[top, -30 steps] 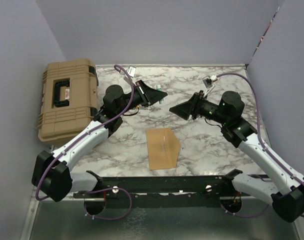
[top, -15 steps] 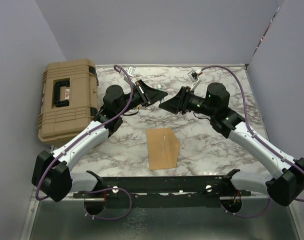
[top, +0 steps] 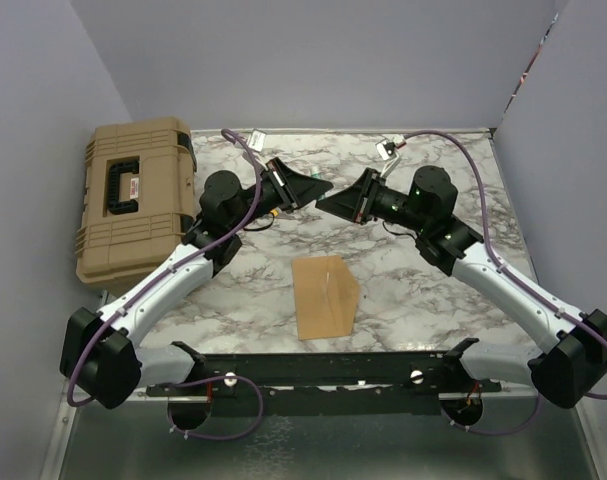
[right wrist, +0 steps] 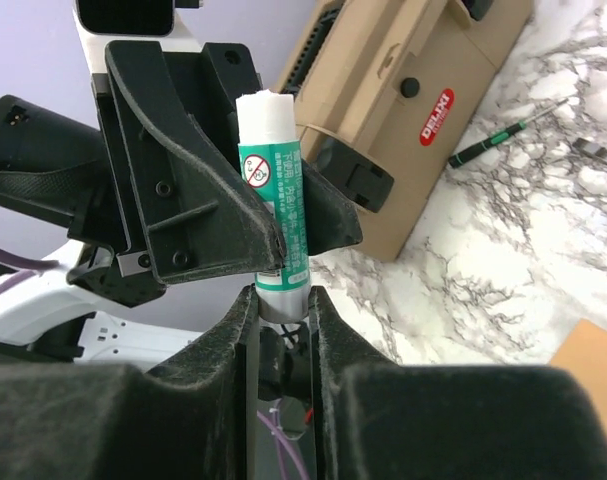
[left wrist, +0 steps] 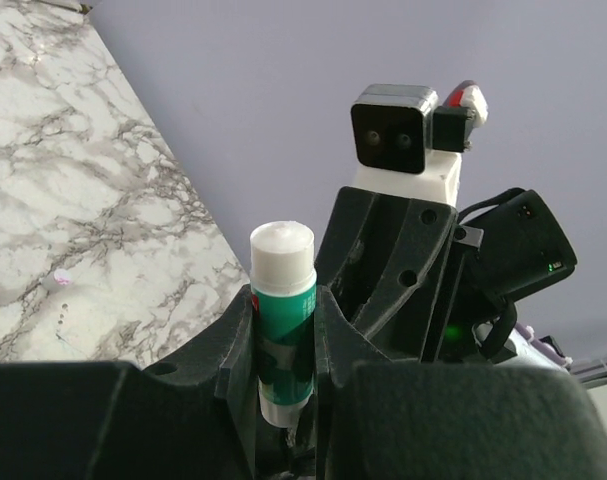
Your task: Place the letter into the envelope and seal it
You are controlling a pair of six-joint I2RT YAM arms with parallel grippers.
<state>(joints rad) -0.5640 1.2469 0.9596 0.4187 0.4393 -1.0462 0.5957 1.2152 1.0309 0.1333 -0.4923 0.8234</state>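
A green and white glue stick (left wrist: 282, 320) is held in the air over the back of the table, with my left gripper (left wrist: 283, 300) shut round its middle. My right gripper (right wrist: 281, 300) faces the left one tip to tip (top: 325, 196), its fingers shut on the stick's pale end (right wrist: 280, 295). The tan envelope (top: 325, 297) lies flat on the marble near the front, with its pointed flap towards the right. One of its corners shows in the right wrist view (right wrist: 595, 352). The letter is hidden; I see no separate sheet.
A tan hard tool case (top: 135, 200) sits at the table's left edge. A green-handled screwdriver (right wrist: 493, 142) lies on the marble beside it. Purple walls close in the back and both sides.
My right arm swung left until it met the left gripper, and its jaws closed onto the end of the glue stick. The left gripper kept its hold; the envelope did not move.
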